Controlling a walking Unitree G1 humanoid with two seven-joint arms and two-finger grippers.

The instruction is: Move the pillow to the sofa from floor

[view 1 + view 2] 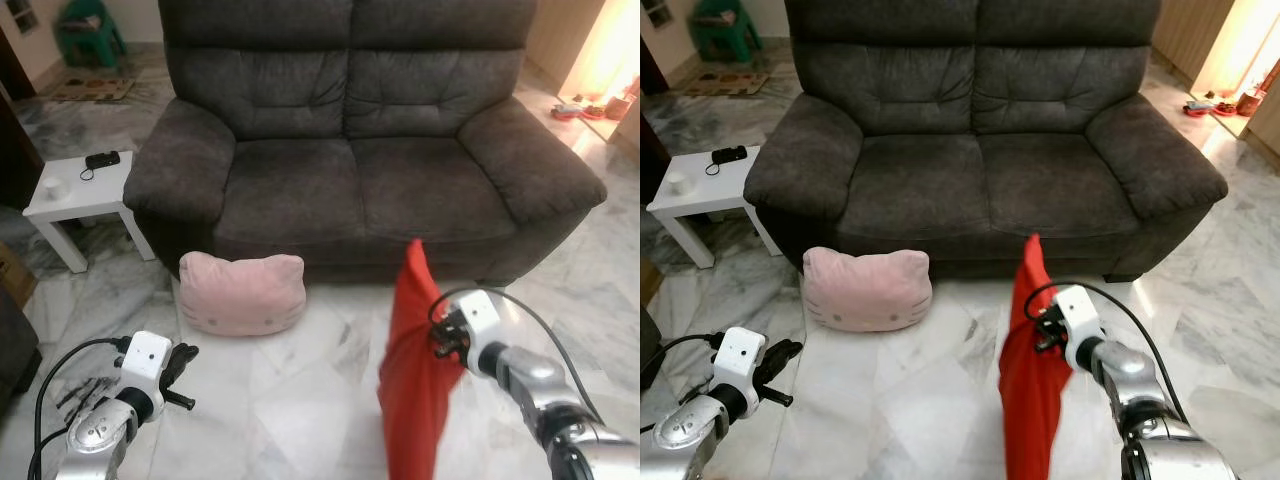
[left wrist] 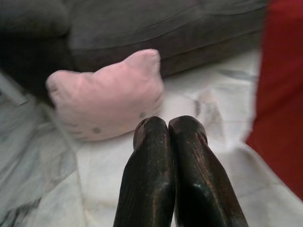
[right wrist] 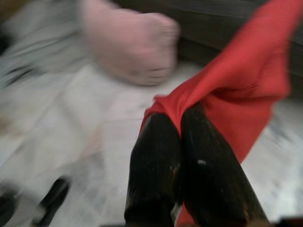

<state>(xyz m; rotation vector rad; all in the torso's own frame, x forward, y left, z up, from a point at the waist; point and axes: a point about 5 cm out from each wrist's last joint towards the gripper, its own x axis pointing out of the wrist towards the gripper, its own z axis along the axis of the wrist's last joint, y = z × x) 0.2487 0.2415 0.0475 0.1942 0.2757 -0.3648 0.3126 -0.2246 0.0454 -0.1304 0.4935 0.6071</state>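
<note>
- Pillow [image 1: 242, 293]: pink, soft and plump, shaped like a cat's head with two ears and a stitched face. It sits on the marble floor [image 1: 300, 390], touching the front of the grey sofa [image 1: 360, 190] below the left seat cushion. By my reading the move has not begun: reaching, gripping, lifting and placing are all left.
- Far left, a small white bench [image 1: 75, 195] carries a dark gadget [image 1: 102, 159].
- Left claw [image 1: 180, 375]: low, near the pillow but apart from it, fingers pressed together, holding nothing.
- Right claw [image 3: 177, 137]: fingers clamped on a red cloth [image 1: 412, 370] that hangs to the right of the pillow.
</note>
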